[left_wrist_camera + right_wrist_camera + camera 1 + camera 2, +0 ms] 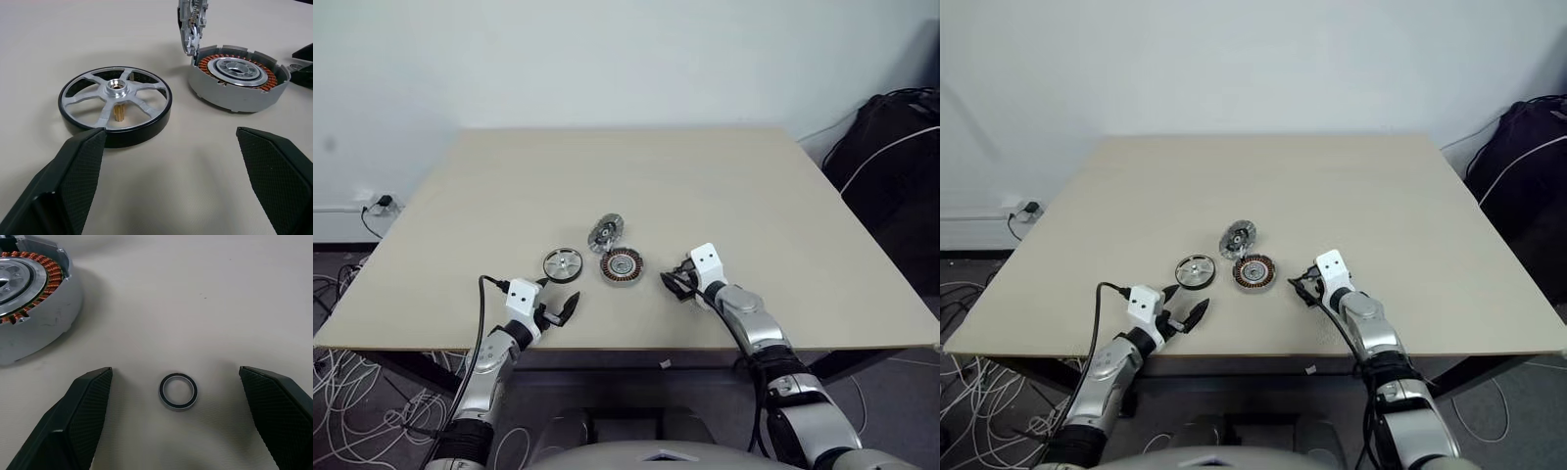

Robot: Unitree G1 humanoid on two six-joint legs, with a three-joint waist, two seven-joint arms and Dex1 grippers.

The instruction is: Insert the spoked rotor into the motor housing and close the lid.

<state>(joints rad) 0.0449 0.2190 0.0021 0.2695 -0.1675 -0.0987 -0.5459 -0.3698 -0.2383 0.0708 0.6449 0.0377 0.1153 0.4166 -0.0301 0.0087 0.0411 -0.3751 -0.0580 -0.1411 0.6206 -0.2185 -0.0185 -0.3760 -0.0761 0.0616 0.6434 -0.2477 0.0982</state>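
A: No brand, label or writing is readable on any part. On the pale beige matte table (754, 196) lies the spoked rotor (563, 263), a flat shiny silver wheel with a black outer rim, spoke cutouts and a small hub.

B: The left wrist view adds a brass-coloured stub under that hub. Just beside the rotor on its right sits the motor housing (622, 265), a round grey casing with copper-orange windings ringing a pale metal centre.

A: And the lid (605, 233), a round grey-silver disc with dark centre rings, stands tilted up on edge at the housing's far side, right against it.

B: The left pincer (557, 306), black textured fingers on a white block, hangs near the table's front edge with its fingers spread apart, nothing between them, pointing toward the rotor.

A: The right pincer (679, 281) is spread wide too, empty, just right of the housing.

B: The right wrist view shows a small thin black-edged ring (178, 391) flat on the table between those fingers, untouched. I can't make it out from the head views.
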